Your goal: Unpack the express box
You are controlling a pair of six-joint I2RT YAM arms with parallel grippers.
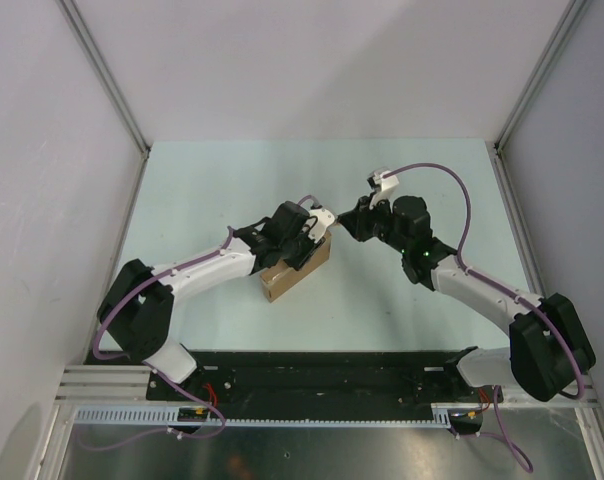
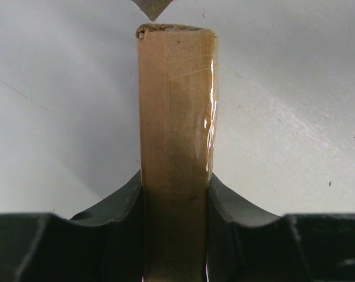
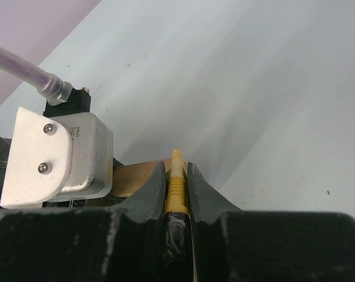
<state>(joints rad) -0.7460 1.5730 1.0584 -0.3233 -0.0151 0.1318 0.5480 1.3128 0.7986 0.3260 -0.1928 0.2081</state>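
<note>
Top external view: a pale, bare table (image 1: 402,180) enclosed by white walls, with two black-and-white robot arms reaching in from the 6 o'clock edge. The small flat brown cardboard express box (image 1: 282,280) sits a little toward 9 o'clock from the table's centre, its long axis running from 8 o'clock to 2 o'clock. The left gripper (image 1: 312,248) comes over it from the 9 o'clock side and is clamped on the box. The right gripper (image 1: 342,224) reaches in from 4 o'clock and hangs just beside the box's 2 o'clock end.

Left wrist view: the box stands on edge between the two dark fingers (image 2: 127,202), which press on its two broad faces. Glossy clear tape runs along the narrow edge facing the camera. A small grey pointed tip (image 2: 151,7) shows at 12 o'clock, just past the box's far end — what it belongs to cannot be told here.

Right wrist view: the right jaws are closed tight on a yellow-and-black utility knife (image 3: 175,191), its ribbed yellow end poking out between them. At 9 o'clock sits the silver-and-white camera housing (image 3: 60,158) of the other wrist, with a sliver of brown cardboard beside it.
</note>
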